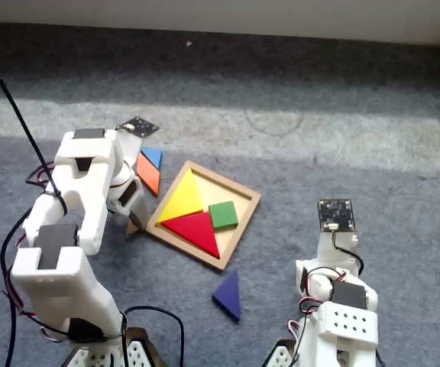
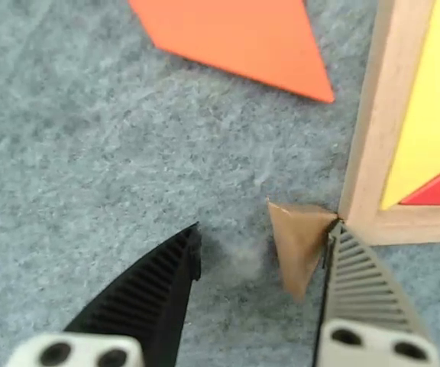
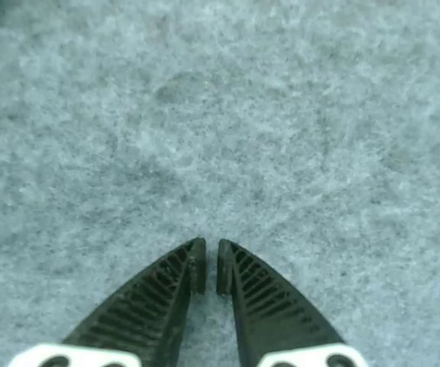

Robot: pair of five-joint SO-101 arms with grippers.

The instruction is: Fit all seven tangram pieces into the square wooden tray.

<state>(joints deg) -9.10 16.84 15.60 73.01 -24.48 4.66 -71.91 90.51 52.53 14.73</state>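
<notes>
I find left end effector point(image 2: 263, 229) apart, straddling small brown triangle point(image 2: 296, 245) against corner of square wooden tray point(image 2: 369, 115), evidently for pickup.

Pale daylight band across the far mat point(image 1: 296, 134), soft shade nearer

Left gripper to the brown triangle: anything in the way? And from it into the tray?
Nothing between them: the brown triangle lies inside the open left gripper, by one finger. It sits at the outer corner of the tray, whose rim stands between it and the free space inside.
</notes>
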